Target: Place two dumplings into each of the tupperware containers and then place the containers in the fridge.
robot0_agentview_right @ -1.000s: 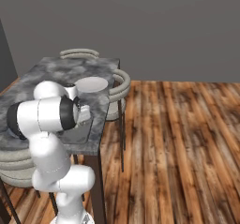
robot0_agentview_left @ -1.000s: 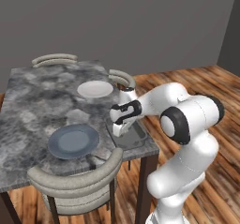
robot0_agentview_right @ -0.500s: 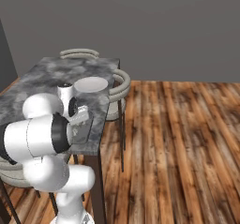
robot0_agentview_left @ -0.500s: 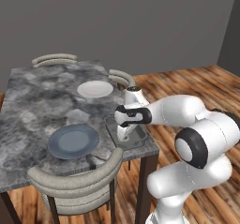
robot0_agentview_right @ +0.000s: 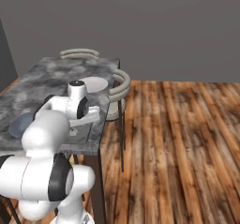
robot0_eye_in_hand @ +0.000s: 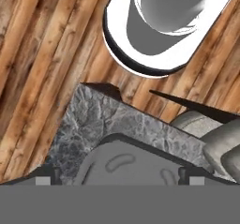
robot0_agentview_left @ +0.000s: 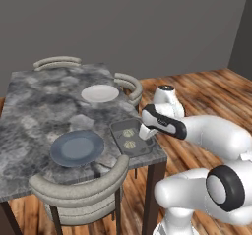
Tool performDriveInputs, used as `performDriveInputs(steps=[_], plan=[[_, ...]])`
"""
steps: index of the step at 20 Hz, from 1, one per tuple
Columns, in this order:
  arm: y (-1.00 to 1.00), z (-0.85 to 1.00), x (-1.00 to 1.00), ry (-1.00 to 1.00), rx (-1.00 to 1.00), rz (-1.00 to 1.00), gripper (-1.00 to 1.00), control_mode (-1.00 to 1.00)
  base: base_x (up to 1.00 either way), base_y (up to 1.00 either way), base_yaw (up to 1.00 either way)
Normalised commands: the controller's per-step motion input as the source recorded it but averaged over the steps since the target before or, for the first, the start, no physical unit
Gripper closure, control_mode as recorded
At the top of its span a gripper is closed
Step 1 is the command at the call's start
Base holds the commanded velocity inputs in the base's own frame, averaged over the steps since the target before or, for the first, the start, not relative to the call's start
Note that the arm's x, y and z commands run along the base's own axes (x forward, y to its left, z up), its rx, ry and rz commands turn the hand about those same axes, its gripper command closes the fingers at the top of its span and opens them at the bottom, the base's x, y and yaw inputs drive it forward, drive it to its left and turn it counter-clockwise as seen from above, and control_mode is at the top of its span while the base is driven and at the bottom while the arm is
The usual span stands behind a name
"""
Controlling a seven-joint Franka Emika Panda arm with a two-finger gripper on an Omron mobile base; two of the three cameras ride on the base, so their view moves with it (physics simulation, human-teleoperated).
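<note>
Grey tub (robot0_agentview_left: 129, 137) beneath spread pincer (robot0_agentview_left: 146, 132).

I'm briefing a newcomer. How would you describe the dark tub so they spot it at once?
Find the grey marble table. At its near right corner, by the gripper, lies the dark grey tub. Unlike the two round plates, it is rectangular and holds two dumplings.

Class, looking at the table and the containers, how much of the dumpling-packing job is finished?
Done: the dark grey container near the table's corner holds two dumplings. In hand: nothing; the tool hangs open over that container's edge. Left: I cannot make out the second container or the other dumplings, so filling it and moving both containers to the fridge remain.
</note>
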Motion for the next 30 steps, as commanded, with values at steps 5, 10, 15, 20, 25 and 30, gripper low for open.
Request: performDriveInputs(steps=[5, 10, 15, 20, 25, 30], plan=[[-0.46, 0.00, 0.02, 0.02, 0.10, -0.38, -1.00, -1.00, 0.00, 0.00, 0.00], [-0.01, -0.07, 0.11, 0.01, 0.05, -0.34, -1.00, -1.00, 0.00, 0.00, 0.00], [0.24, -0.27, 0.17, 0.07, 0.00, -0.38, -1.00, -1.00, 0.00, 0.00, 0.00], [0.05, -0.39, 0.25, 0.11, 0.02, -0.42, -1.00, -1.00, 0.00, 0.00, 0.00], [0.02, -0.31, 0.33, 0.09, 0.03, -0.42, -1.00, -1.00, 0.00, 0.00, 0.00], [0.01, -0.23, 0.06, 0.12, 0.06, -0.37, -1.00, -1.00, 0.00, 0.00, 0.00]])
